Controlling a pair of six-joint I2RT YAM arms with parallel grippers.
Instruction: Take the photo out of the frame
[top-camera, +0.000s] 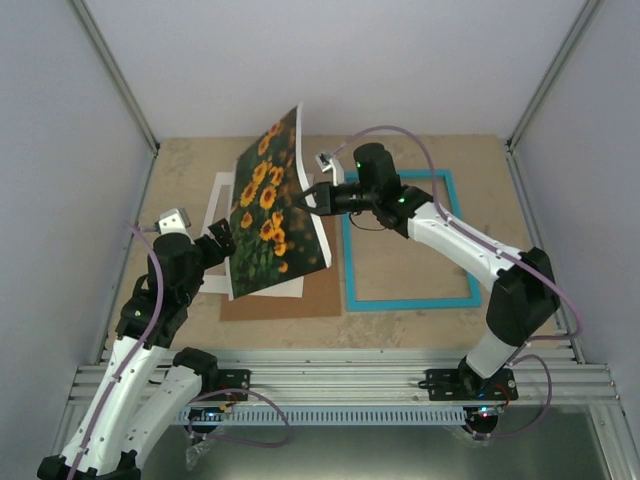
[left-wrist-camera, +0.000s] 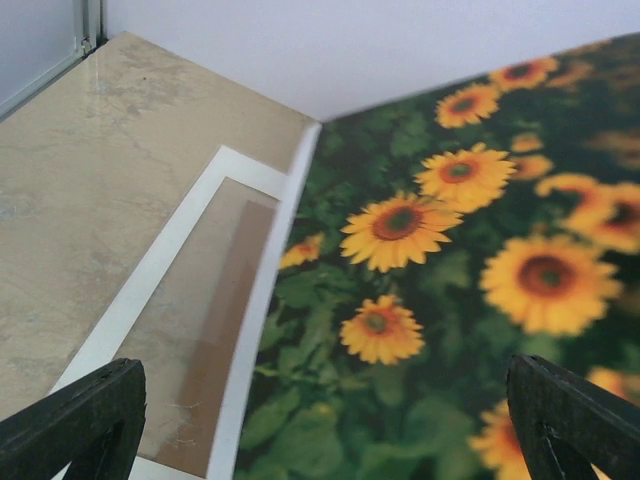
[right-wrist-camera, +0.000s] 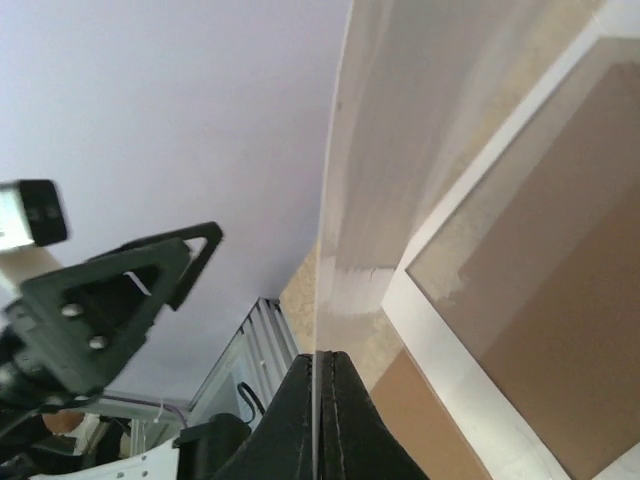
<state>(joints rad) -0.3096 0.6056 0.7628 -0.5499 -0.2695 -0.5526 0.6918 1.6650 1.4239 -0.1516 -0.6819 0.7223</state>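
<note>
The photo (top-camera: 268, 205) is pinched tight by the right gripper (top-camera: 305, 198) and held up beside the frame (top-camera: 410, 301), which is laid flat. The left gripper (top-camera: 222, 243) is spread wide, nothing held.

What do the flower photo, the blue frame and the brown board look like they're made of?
The photo: thin printed paper or card, since it bows while the right tool pinches one edge. The frame: smooth turquoise finish, painted wood or plastic, cannot tell which. The brown board: flat, matte, uniform brown, probably fibreboard or cardboard.
</note>
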